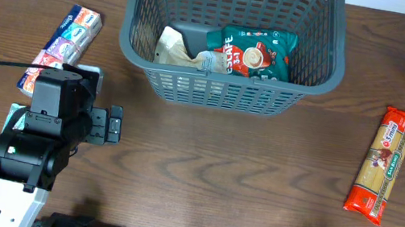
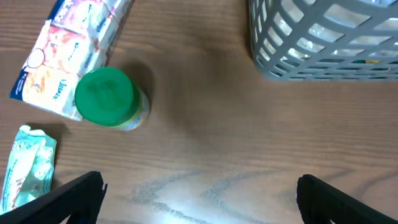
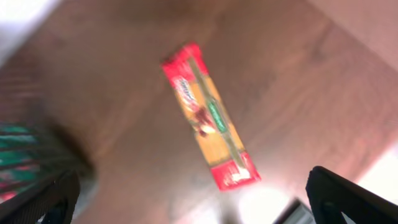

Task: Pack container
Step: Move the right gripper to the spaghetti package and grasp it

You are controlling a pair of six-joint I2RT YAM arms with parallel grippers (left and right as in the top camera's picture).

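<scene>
- On the wooden surface (image 1: 203, 162), far middle: the grey container (image 1: 222, 92), upright, already holding a green bag (image 1: 251, 52) and a beige pouch (image 1: 174, 48), with plenty of room to spare.
- Well to its right, not yet packed: a long red-and-yellow pasta packet (image 1: 382, 162), lying flat.
- To its left, likewise waiting: a tissue multipack (image 1: 62, 46), a green-lidded jar (image 2: 109, 96) just beside it, a small teal pouch (image 2: 28, 165) nearby.
- Over bare wood between jar and container: the left claw (image 2: 208, 199), spread wide, empty.
- Above the pasta: the right claw (image 3: 196, 202), spread wide, empty.
- By the look of it, roughly a third done; four items to go.
</scene>
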